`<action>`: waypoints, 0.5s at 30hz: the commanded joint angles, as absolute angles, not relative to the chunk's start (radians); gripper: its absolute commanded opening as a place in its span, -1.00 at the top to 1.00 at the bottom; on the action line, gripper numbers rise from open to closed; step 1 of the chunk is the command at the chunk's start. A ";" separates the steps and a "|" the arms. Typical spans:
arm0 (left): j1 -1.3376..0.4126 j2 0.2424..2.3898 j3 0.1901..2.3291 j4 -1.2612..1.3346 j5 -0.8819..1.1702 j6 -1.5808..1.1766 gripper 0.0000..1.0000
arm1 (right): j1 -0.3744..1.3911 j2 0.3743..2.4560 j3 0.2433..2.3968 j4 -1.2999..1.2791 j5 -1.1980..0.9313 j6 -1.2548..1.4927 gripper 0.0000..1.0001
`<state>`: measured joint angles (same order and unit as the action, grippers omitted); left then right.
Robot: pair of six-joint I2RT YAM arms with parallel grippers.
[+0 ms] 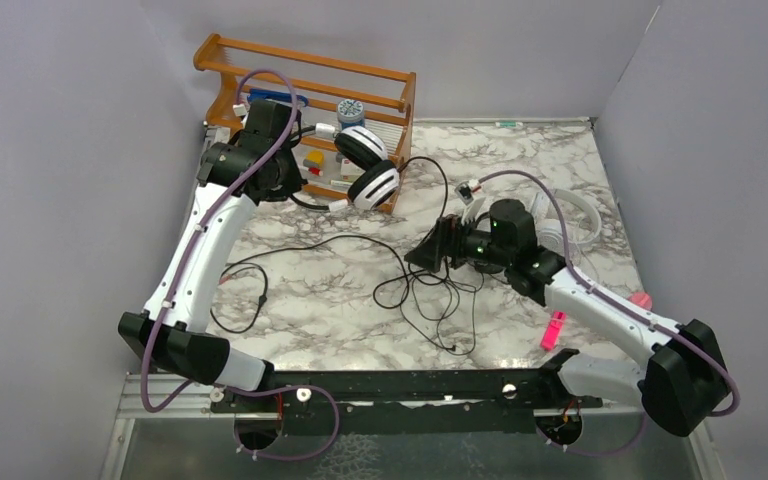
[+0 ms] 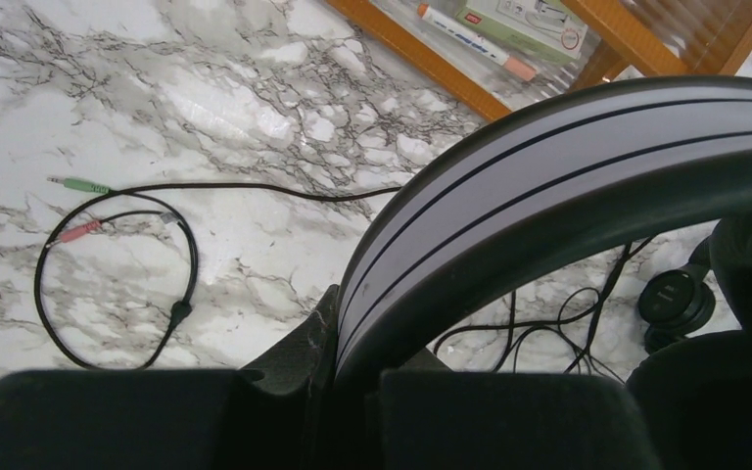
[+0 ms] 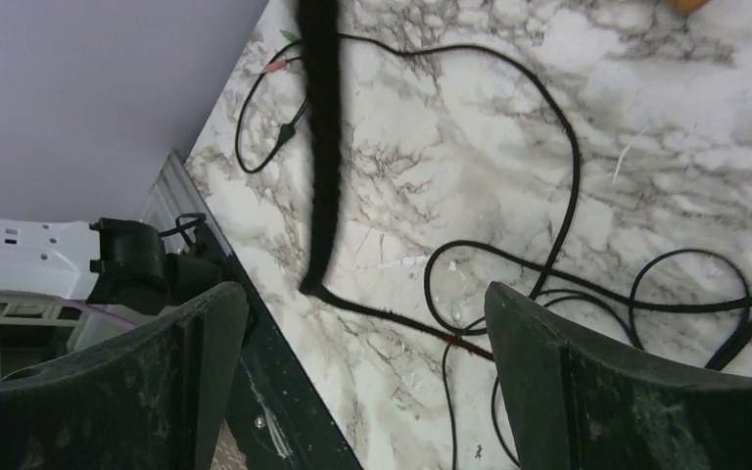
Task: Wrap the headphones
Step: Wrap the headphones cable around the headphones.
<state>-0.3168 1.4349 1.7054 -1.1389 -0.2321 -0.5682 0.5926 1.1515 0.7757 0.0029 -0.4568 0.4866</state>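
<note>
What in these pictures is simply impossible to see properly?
Top view: the right arm covers most of the black headphones.
Left wrist view: the white headphones with black pads hide all but one cup of the black headphones.
Right wrist view: a blurred black strip before the open right gripper; cord or headband, unclear.
Top view: contents of the wooden rack, too small.

At the upper left of the top view we find a rack (image 1: 305, 100) on the desk's (image 1: 340, 320) far edge, a first headset (image 1: 368, 165) against its right front. Loose cord (image 1: 430, 295) sprawls mid-frame. A second headset (image 1: 590, 215) lies right of centre.
</note>
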 commanded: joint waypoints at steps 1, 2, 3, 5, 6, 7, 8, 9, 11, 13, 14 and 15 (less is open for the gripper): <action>-0.310 1.431 1.781 -1.097 -0.194 -0.639 1.00 | 0.643 1.150 0.609 0.414 -0.441 0.625 -0.89; -0.310 1.435 1.788 -1.098 -0.189 -0.636 1.00 | 0.662 1.151 0.569 0.480 -0.423 0.600 -0.89; -0.311 1.436 1.794 -1.100 -0.185 -0.634 1.00 | 0.683 1.156 0.529 0.557 -0.408 0.566 -0.90; -0.310 1.432 1.796 -1.098 -0.176 -0.639 1.00 | 0.718 1.193 0.494 0.664 -0.391 0.477 -0.91; -0.310 1.429 1.797 -1.098 -0.172 -0.641 1.00 | 0.723 1.223 0.487 0.693 -0.393 0.441 -0.91; -0.310 1.426 1.798 -1.098 -0.167 -0.640 1.00 | 0.724 1.252 0.475 0.743 -0.401 0.403 -0.89; -0.310 1.424 1.801 -1.100 -0.165 -0.638 1.00 | 0.724 1.277 0.459 0.794 -0.402 0.367 -0.86; -0.309 1.423 1.804 -1.101 -0.162 -0.636 1.00 | 0.724 1.296 0.438 0.846 -0.401 0.337 -0.85; -0.309 1.421 1.819 -1.108 -0.158 -0.630 1.00 | 0.725 1.350 0.382 0.989 -0.396 0.283 -0.84; -0.307 1.420 1.831 -1.116 -0.159 -0.626 1.00 | 0.724 1.417 0.372 1.066 -0.359 0.230 -0.83; -0.306 1.421 1.838 -1.121 -0.158 -0.623 1.00 | 0.724 1.441 0.379 1.065 -0.339 0.206 -0.83; -0.306 1.423 1.845 -1.126 -0.156 -0.620 1.00 | 0.724 1.457 0.387 1.065 -0.322 0.181 -0.83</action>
<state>-0.3141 1.4403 1.7714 -1.1576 -0.2039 -0.5980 0.7246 1.3819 0.3904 0.8440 -0.4076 0.3332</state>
